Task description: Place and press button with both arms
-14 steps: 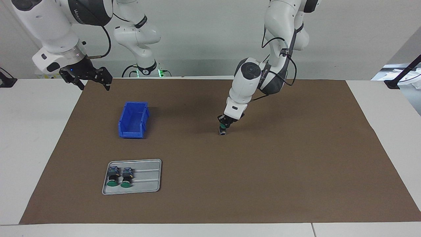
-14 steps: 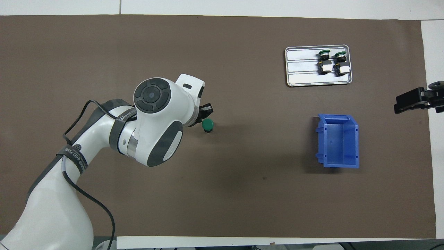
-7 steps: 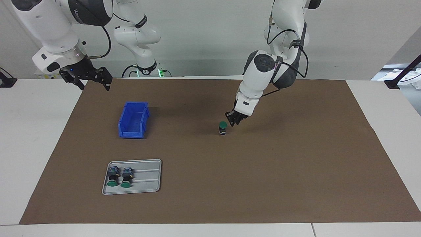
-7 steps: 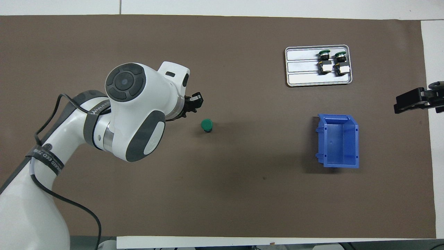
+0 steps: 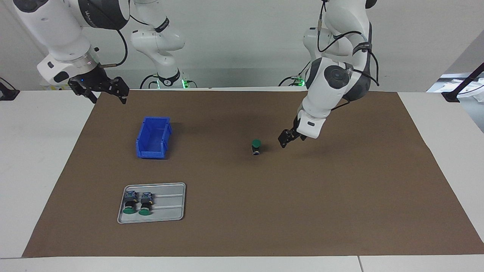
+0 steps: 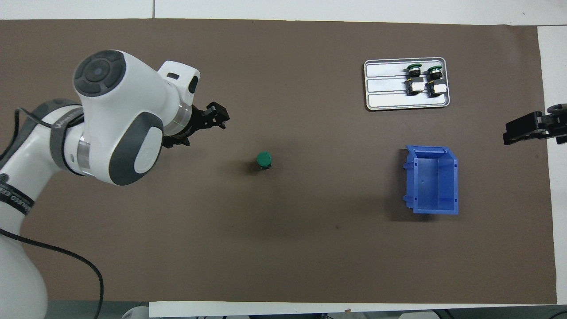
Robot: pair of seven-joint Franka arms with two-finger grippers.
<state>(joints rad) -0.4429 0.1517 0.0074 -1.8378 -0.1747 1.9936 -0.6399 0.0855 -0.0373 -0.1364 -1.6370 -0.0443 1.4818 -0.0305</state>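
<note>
— Where is the button (image 5: 256, 146) now?

— It stands upright on the brown mat (image 5: 340, 211), green cap up, near the middle of the table; nothing touches it. My left gripper (image 5: 286, 139) hangs in the air just beside it, toward my left arm's end of the table, clear of the cap; its jaws are parted and hold nothing.

— And your other hand?

— My right gripper (image 5: 101, 90) waits high over the edge of the mat at my right arm's end, about midway between my own side of the table and the far side; its jaws stand wide and empty too.

— What else is on the mat?

— A blue bin (image 6: 432, 179) sits toward my right arm's end, open side up; farther from me than the bin lies a grey metal tray (image 6: 385, 84); two more buttons (image 6: 424, 79) lie on their sides in it, side by side at the end of the tray toward my right arm, their green caps pointing away from me.

— Is the button close to the bin?

— No; the two are well apart, with bare mat between them.
</note>
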